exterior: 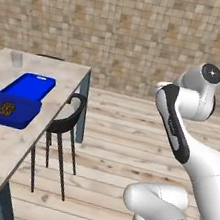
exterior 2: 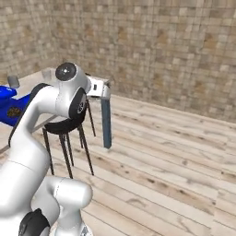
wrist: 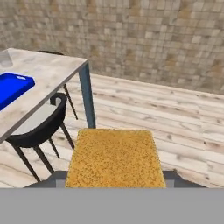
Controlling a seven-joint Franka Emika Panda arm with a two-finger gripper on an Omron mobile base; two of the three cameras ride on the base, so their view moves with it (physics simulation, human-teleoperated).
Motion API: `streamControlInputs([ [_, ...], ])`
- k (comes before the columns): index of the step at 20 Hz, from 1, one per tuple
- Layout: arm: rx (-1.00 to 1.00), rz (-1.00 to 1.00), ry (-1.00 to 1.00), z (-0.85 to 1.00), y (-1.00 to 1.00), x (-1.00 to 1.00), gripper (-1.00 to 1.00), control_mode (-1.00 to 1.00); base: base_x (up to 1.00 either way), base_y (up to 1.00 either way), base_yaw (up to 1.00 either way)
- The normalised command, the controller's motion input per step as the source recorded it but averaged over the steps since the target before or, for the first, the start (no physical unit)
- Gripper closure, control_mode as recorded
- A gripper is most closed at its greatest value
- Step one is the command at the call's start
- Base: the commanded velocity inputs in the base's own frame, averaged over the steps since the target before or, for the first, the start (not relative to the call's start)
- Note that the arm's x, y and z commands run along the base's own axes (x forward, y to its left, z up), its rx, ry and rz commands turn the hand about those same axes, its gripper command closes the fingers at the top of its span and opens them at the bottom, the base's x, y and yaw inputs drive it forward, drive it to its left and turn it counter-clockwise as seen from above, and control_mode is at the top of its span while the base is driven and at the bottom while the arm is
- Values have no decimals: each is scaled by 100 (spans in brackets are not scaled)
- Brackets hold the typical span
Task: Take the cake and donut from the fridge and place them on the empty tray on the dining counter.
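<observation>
The cake (wrist: 114, 157), a tan-orange speckled cube, looms large at the bottom of the hand view, and my gripper (wrist: 114, 180) is shut on it, dark finger parts showing at both its sides. The hand hangs over the wooden floor, off the end of the dining counter (exterior: 4, 145). The empty tray (exterior: 30, 86), bright blue with a raised rim, lies on that counter; the hand view has the empty tray (wrist: 13, 87) at its left. The donut and the fridge are out of view.
A squarish blue tray with brown food (exterior: 8, 110) sits in front of the empty one. A clear glass (exterior: 16, 58) stands at the counter's far end. A black chair (exterior: 68, 115) is tucked against the counter's side. Open wood floor (exterior: 128, 135) reaches a tiled wall.
</observation>
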Motion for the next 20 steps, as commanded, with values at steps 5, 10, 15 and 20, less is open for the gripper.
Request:
streamControlInputs([
  [5,0,0,0,0,0,0,100,100,85,-57,66],
  [10,0,0,0,0,0,0,100,100,83,-57,67],
  [15,0,0,0,0,0,0,100,100,81,-55,68],
  [20,0,0,0,0,0,0,100,100,85,-53,68],
])
